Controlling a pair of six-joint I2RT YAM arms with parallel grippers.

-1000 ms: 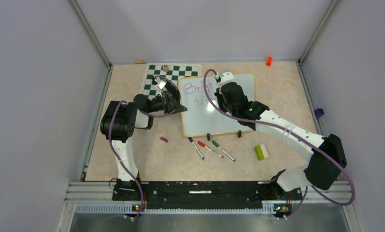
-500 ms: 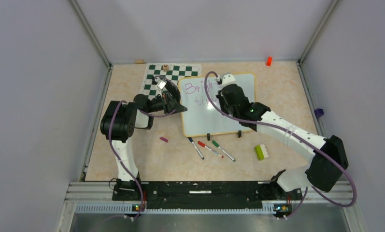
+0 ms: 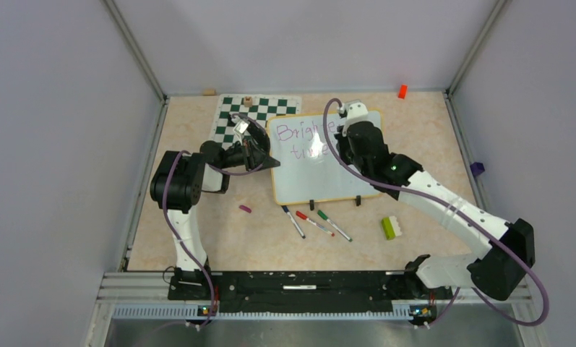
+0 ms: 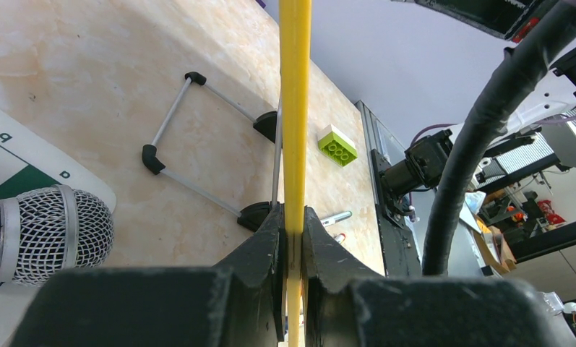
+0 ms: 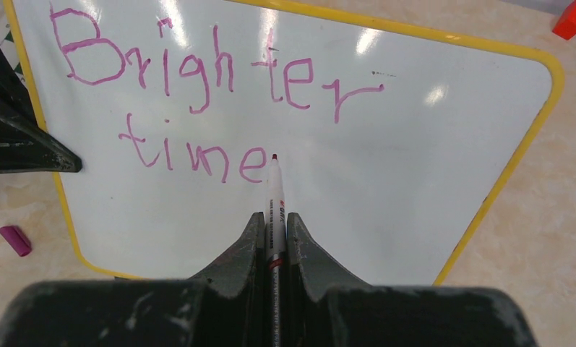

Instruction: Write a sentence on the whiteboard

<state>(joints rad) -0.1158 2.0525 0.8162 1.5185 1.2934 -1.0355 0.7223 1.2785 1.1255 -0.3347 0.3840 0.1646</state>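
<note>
the whiteboard [image 3: 328, 163] was tilted up over the counter [image 3: 198, 238], its two black clips [image 3: 312, 204] on the long edge nearest the arm bases. the sentence [image 5: 201, 79] ran in purple across the board's upper left part: "brighter" on one line and "time" beneath it, both slanting a little.

the right hand [image 5: 274, 220] hung over the middle of the whiteboard with its fingers pressed together on a marker [image 5: 274, 195]. the marker's dark tip stood just right of the last "e" of "time"; whether it touched the board's surface could not be told.

the left hand [image 4: 292, 224] was at the whiteboard's left edge, pinching the yellow rim [image 4: 295, 108] between its two dark fingers. in the left wrist view the rim appeared edge-on as a thin yellow strip rising from the grip.

a green-and-white chess mat [image 3: 270, 108] lay beyond the whiteboard's far left corner, its near corner tucked under or just beside the board. three loose markers [image 3: 316, 223] lay just in front of the whiteboard's near edge, below the clips. a lime-green brick [image 3: 391, 227] sat near the whiteboard's near right corner, apart from it. a small purple cap [image 3: 245, 208] rested off the whiteboard's near left corner. an orange block [image 3: 402, 91] sat beyond the whiteboard's far right corner, by the back wall.
</note>
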